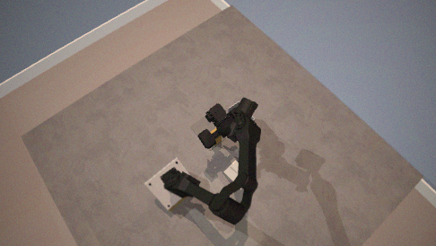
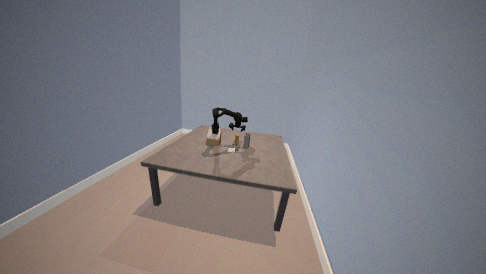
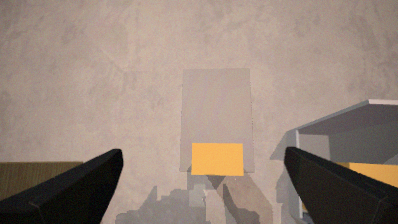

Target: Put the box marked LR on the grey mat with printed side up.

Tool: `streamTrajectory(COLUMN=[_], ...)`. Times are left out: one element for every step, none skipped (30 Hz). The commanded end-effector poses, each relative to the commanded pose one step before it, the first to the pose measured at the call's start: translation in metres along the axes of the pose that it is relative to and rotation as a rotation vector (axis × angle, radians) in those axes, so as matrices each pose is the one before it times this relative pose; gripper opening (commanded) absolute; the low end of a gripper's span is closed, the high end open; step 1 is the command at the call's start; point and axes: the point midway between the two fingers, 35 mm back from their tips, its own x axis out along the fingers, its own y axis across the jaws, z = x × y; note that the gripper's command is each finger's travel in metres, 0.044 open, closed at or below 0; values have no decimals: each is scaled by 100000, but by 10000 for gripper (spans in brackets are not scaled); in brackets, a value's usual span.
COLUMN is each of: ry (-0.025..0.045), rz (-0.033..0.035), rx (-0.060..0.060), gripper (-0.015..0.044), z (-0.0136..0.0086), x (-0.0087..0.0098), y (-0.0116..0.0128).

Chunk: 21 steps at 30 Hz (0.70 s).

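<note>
Wrist view takes in, at far left, a brown slab [image 3: 40, 181] with fine grain, cut off by the edge. Then comes the grey mat [image 3: 216, 107] [image 1: 196, 128], a thin, smooth rectangle on the mottled, stone-like table [image 3: 75, 75] [image 1: 112, 135] [image 2: 190, 162]. Over its near end is the flat, matte yellow top of a box [image 3: 217, 159] [image 1: 218, 140] [image 2: 236, 140], standing upright; its print is out of sight, so I can't say whether it's the LR one. Right of that, the bin [image 3: 345, 118] [image 2: 247, 141] shows thin, straight grey walls with a pale rim, and some yellow [image 3: 380, 173] inside, partly behind a finger; I can't count boxes there. From the side, the arm [image 2: 227, 111] [image 1: 251, 157], all matte black, climbs from its pale-topped base [image 2: 213, 141] [image 1: 152, 183] on the left, bends at the top and reaches right, its wrist dropping toward the table. The claw [image 1: 212, 126] [image 2: 237, 128] [image 3: 204, 155] points down above the standing box, its dark, tapering fingers spread wide on either side of it, gripping nothing. A small white piece [image 1: 231, 171] [image 2: 232, 150] lies on the table nearby.
</note>
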Motion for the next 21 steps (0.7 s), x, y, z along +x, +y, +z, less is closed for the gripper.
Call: streamTrajectory(ry=[10695,2718,2720,2719,2714,2700,2689,2676,2665,2647,2625,2600,2571,2102,1251,415,0,0,0,277,831], rz=[876,-27,-127,-226,-326,-431,-531,-630,-721,-818,-916,-1013,-1109,-988,-624,-213,0,0,0,62,179], rx=[899,121,99,79,60,33,17,2,-1,-13,-25,-36,-46,-44,-29,-10,0,0,0,23,67], gripper=[440,440,440,440,440,440,440,440,440,440,440,440,440,440,440,440,440,440,440,440,440], z=[273,81,84,86,89,94,97,100,99,101,104,106,109,92,56,19,0,0,0,8,24], x=[123,3,-8,-19,-30,-42,-53,-65,-74,-85,-96,-108,-119,-107,-68,-23,0,0,0,5,15], y=[1,1,-4,-9,-14,-19,-25,-30,-36,-42,-48,-54,-59,-54,-34,-12,0,0,0,4,12])
